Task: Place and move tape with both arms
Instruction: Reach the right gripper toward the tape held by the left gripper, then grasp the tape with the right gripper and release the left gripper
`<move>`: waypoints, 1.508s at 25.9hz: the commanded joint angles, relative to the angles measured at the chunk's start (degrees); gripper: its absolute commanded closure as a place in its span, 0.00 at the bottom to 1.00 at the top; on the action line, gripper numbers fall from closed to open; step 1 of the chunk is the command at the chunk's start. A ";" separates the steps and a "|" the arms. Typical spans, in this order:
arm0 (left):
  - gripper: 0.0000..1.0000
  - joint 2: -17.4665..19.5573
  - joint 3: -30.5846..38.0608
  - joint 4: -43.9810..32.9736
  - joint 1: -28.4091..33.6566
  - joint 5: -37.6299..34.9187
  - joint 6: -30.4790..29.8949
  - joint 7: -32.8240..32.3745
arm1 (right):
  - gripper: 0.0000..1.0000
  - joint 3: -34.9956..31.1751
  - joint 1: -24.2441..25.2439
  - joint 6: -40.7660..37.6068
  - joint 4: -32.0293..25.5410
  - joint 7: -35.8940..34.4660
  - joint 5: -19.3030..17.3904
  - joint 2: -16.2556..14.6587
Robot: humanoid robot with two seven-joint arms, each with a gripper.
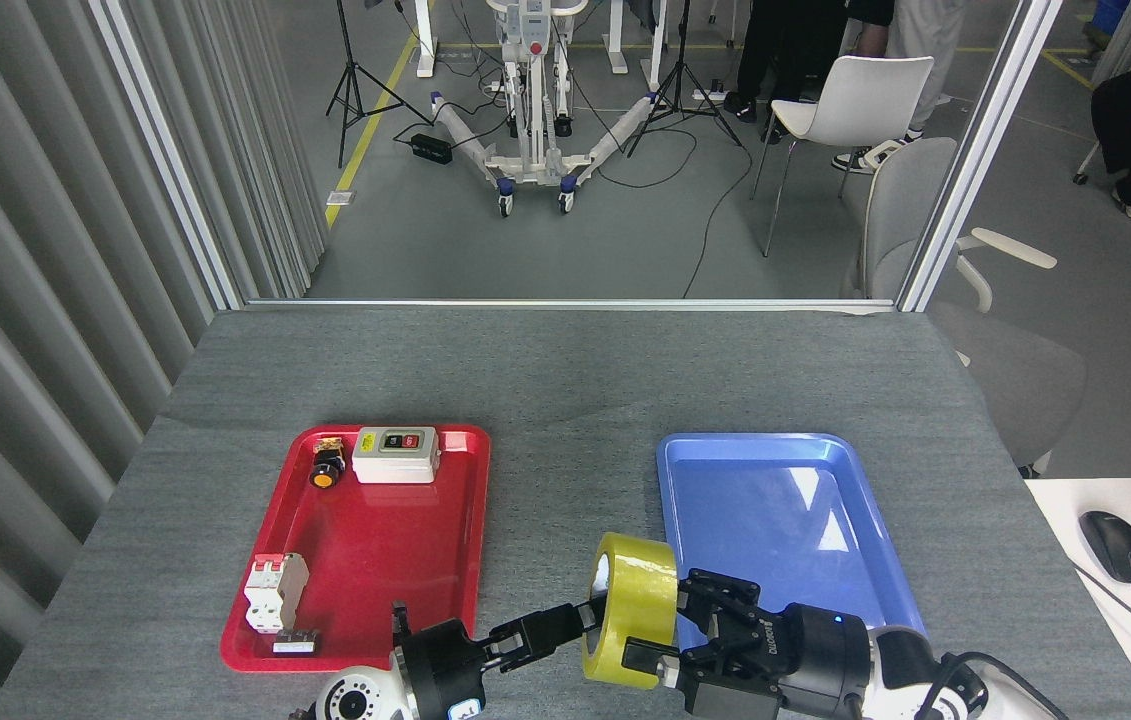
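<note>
The tape (633,610) stands on edge, held up off the grey bench (565,390) at about six o'clock in the head view, in the gap between the red tray (380,560) and the blue tray (830,470). Its right side overlaps the blue tray's near left edge; its left side is clear of the red tray's right rim.

The left end effector (580,618) reaches in from seven o'clock, its black fingers closed on the roll's left rim at the white core. The right end effector (680,625) comes in from five o'clock, its fingers spread apart and lying against the roll's right face; whether they grip it cannot be told from this view.

In the red tray, a grey switch box (395,455) and a yellow-capped push button (326,468) sit along the far rim, and a white circuit breaker (275,592) stands by the near left corner; the tray's middle and right strip are bare. The blue tray's floor is bare from its far rim down to where the right arm crosses its near edge.

Toward twelve o'clock the bench runs open to its far edge, which meets a metal frame rail (565,302). A ribbed grey curtain (35,260) borders the left edge at nine o'clock. At three o'clock, beyond the right edge, a white desk corner carries a black mouse (1115,545).
</note>
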 commanded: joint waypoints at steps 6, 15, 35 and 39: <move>0.84 -0.03 0.01 0.20 -0.11 -0.01 0.02 0.04 | 0.38 -0.18 1.19 0.03 -0.08 0.02 0.07 -0.03; 0.84 -0.03 0.10 0.37 -0.20 -0.80 0.02 0.13 | 0.54 -0.36 2.50 0.03 -0.34 0.02 -0.02 -1.00; 0.00 -0.38 2.74 2.92 -1.96 -5.90 -0.95 1.89 | 0.79 -0.44 2.86 0.03 -0.43 -0.24 -0.02 -1.09; 0.00 -0.29 3.97 3.01 -2.04 -5.73 -1.56 1.80 | 0.79 -0.44 2.94 0.03 -0.43 -0.24 -0.02 -1.00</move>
